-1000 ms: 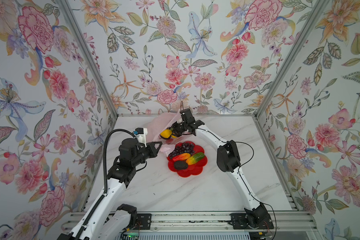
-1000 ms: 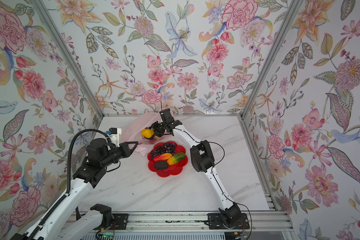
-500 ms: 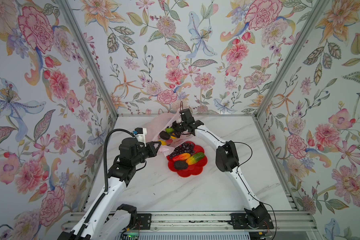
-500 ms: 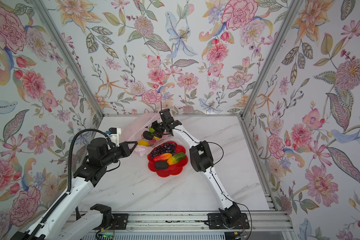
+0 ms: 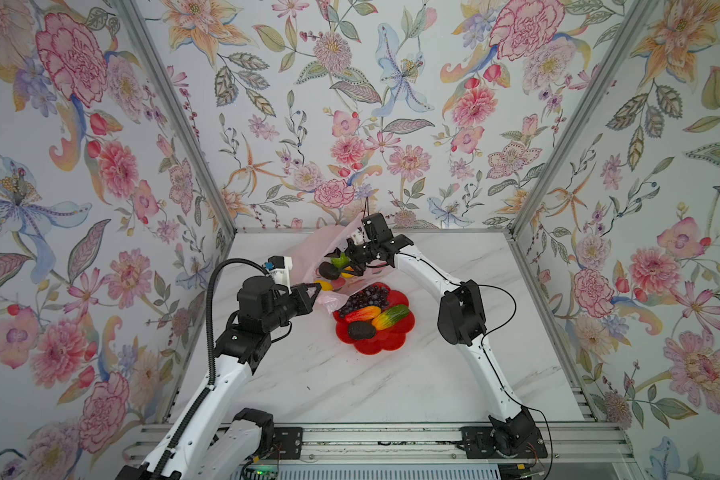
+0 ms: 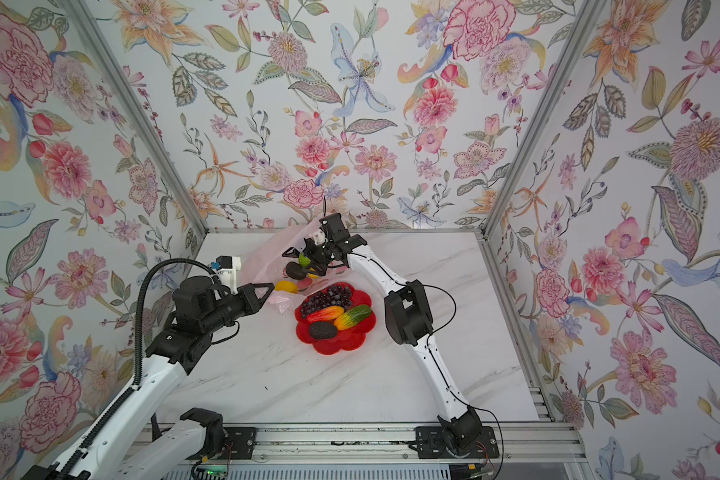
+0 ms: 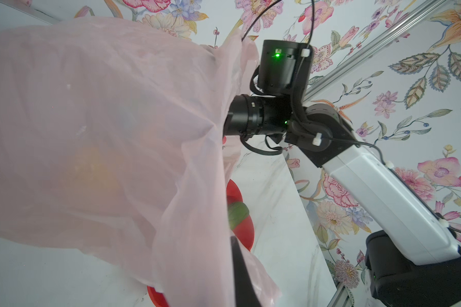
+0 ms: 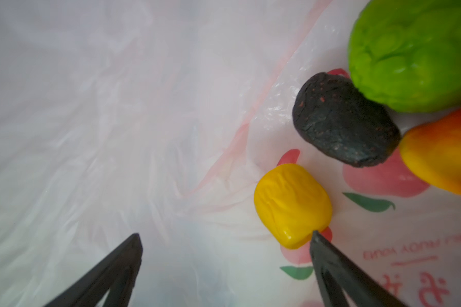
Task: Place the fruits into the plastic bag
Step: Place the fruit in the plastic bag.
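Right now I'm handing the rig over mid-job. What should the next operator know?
Left gripper: shut on the bag edge, holding it up.
Right gripper: open, empty, inside the bag mouth.
In the bag: lemon, one avocado, green ball, mango.
Left on the plate: grapes, red piece, green-orange piece, second avocado.
Next, probably: right arm fetches from the plate while the left grip holds.

Plastic bag (image 8: 144,106), at 11 o'clock from the red plate (image 5: 391,341): red lettering (image 8: 399,252) printed on the film, seen reversed; one small Latin line, larger characters beneath; neither legible; no other text readable.
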Tool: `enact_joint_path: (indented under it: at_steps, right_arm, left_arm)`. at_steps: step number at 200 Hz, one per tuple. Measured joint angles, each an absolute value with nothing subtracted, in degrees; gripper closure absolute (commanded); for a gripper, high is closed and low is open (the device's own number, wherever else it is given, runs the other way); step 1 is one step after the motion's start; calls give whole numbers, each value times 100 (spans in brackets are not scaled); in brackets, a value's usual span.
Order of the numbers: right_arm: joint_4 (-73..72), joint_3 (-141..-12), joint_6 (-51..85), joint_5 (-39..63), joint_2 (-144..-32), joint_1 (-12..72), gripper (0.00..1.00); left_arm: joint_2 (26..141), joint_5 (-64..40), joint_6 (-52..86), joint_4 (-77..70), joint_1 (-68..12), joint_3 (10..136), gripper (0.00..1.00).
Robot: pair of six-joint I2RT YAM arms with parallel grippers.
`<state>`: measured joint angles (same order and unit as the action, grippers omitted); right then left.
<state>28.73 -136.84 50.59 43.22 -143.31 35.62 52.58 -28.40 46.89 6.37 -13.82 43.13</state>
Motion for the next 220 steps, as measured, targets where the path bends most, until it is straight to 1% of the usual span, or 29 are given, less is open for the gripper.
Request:
enact_joint_path:
  at_steps: [32, 70, 93, 114, 150, 182, 201, 220]
  right_arm:
    - [3446, -13594, 4580, 4705, -13832, 3546, 1]
    - [4093, -13590, 4108, 5315, -13592, 3514, 1]
    - [4584, -13517, 3734, 5485, -13458, 3507, 1]
    - [4987, -13264, 3367, 5485, -13174, 3507, 1]
    - [5356, -12374, 2858, 5487, -12226, 3507, 1]
    - [5601, -11858, 2403, 5502, -11548, 3518, 1]
    - [5706, -11509, 2150, 5277, -11157, 3529, 1]
    - [5802, -11096, 1892, 4746, -10700, 3573, 1]
  left_arm:
    - [5262, -2799, 4689, 642, -1380, 4303, 100]
    - [5328, -2729, 4689, 642, -1376, 4303, 100]
    - [5354, -2641, 4689, 639, -1376, 4303, 100]
    - [5419, -2609, 4692, 637, -1376, 4303, 100]
    - [5531, -2506, 4689, 639, -1376, 4303, 100]
    - [5561, -2462, 4689, 637, -1376, 4303, 100]
    - [5566, -2449, 4689, 637, -1376, 4303, 100]
    - [5568, -2379, 4689, 637, -1376, 4303, 100]
